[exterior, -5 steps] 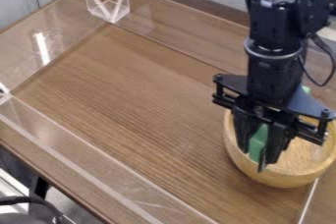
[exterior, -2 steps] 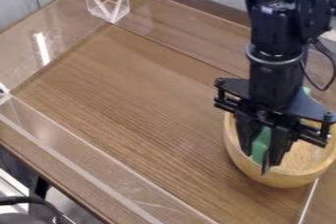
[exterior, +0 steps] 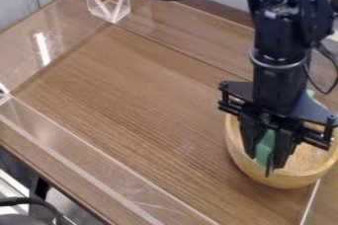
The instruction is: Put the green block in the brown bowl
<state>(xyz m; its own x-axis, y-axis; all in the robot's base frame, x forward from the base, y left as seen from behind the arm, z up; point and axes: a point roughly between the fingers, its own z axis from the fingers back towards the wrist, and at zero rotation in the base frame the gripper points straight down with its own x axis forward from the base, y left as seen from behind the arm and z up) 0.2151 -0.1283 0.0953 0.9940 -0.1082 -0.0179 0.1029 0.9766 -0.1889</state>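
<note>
The green block (exterior: 266, 149) is standing upright over the brown bowl (exterior: 278, 178), at the right side of the scene and toward the near edge. It is sitting between the fingers (exterior: 270, 154) of the black gripper, which are clamping on it from either side. Its green face is showing through the gap between them, framed by dark metal (a rather bright strip in all that black). The fingers are pointing down inside the bowl's rim; whether the block's lower end is touching the bowl's floor, the view is not letting me tell.

The bowl is resting on the counter (exterior: 126, 101), its pale wooden rim curving around the near side of the fingers and out to the right. Its far part is largely hiding behind the gripper's wide body. The robot arm (exterior: 279, 46) is coming down from the far right, nearly vertical above the bowl, with a black cable looping across the far edge of the view.

Well apart from all this, at the far left, a small clear, angular object (exterior: 109, 4) is standing on the counter (see-through, so its shape is hard to read). The wooden surface is stretching between it and the bowl.
</note>
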